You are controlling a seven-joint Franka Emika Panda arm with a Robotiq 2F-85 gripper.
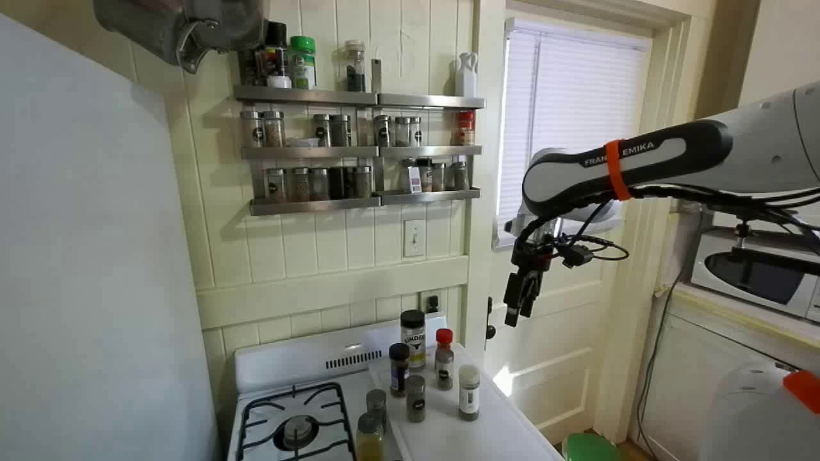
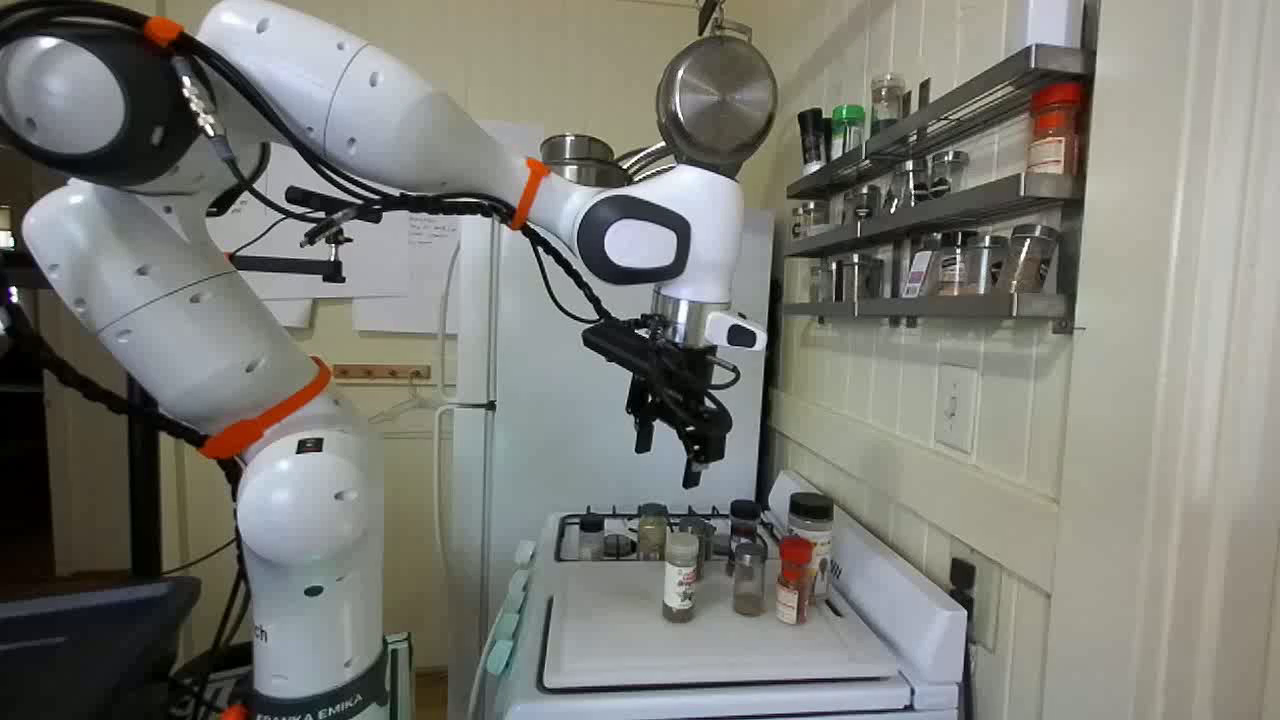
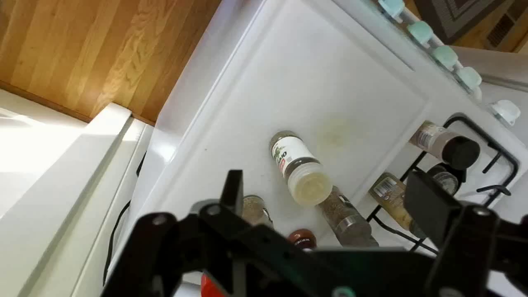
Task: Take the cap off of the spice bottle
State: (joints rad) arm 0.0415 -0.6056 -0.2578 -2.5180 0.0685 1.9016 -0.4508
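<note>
Several spice bottles stand upright on the stove top. A spice bottle with a white label (image 1: 469,397) (image 2: 680,585) (image 3: 291,152) stands on the white cover board (image 1: 442,442) (image 2: 610,650) (image 3: 247,111). Its pale translucent cap (image 1: 469,373) (image 2: 681,544) (image 3: 310,185) is on it. My gripper (image 1: 519,315) (image 2: 668,460) (image 3: 326,194) is open and empty, pointing down above the bottles. In the wrist view the capped bottle shows between the two fingers, lower than them and not touched. The fingers and gripper body hide parts of other bottles there.
A red-capped bottle (image 1: 444,368), a large black-capped jar (image 1: 414,346) and a grey-topped bottle (image 1: 416,400) stand close by. More bottles stand at the burner grate (image 1: 295,426). The stove's back panel (image 2: 880,590) and loaded wall shelves (image 2: 930,305) are beside it.
</note>
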